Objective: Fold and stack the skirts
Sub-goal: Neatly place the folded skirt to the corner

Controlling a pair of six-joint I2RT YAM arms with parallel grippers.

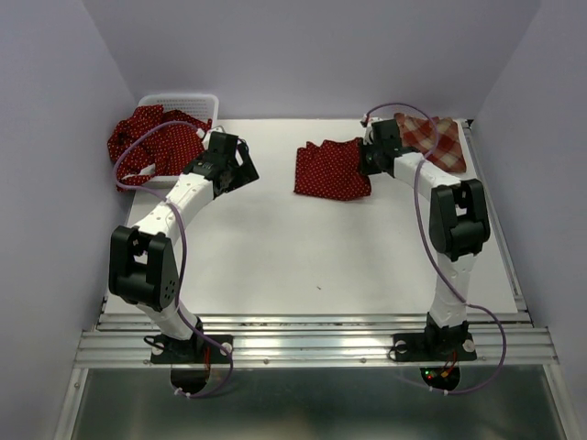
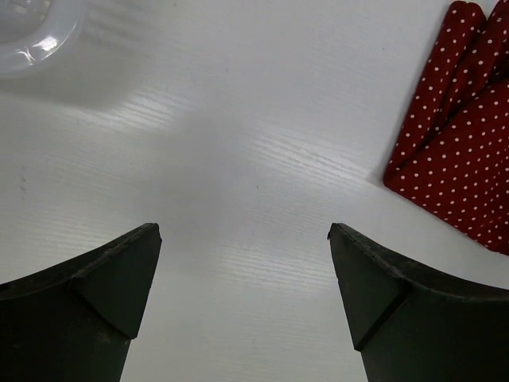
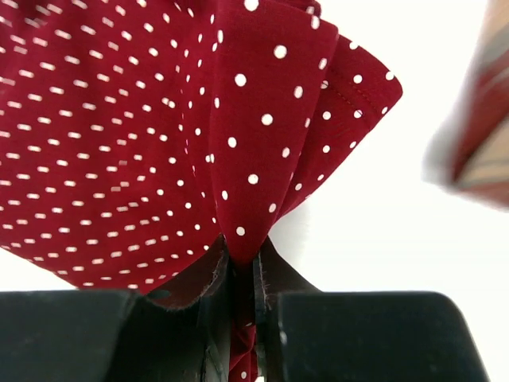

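Two arms bolted at the near edge of the white table point(image 1: 303, 266) reach toward its far half, and the fold of one garment appears to be in hand. Left of centre, the left gripper point(image 2: 242, 231) hangs over bare tabletop, jaws spread wide and holding nothing. Right of centre, the right gripper point(image 3: 242, 259) has its jaws pressed together on a gathered edge of a dark red polka-dot skirt point(image 1: 332, 170). The skirt lies partly flattened toward the far edge, and its cloth fans out of the pinch in pleats. The next move probably calls for carrying the whole pinched skirt onto the plaid one at the far right. Beyond, at the far right corner, lies one red-and-cream plaid skirt point(image 1: 438, 137), just beside the working arm and a likely base for the stack. At the far left corner, a heap of dotted skirts point(image 1: 147, 142) spills from one white lattice basket point(image 1: 183, 99). How many garments that heap holds cannot be told.
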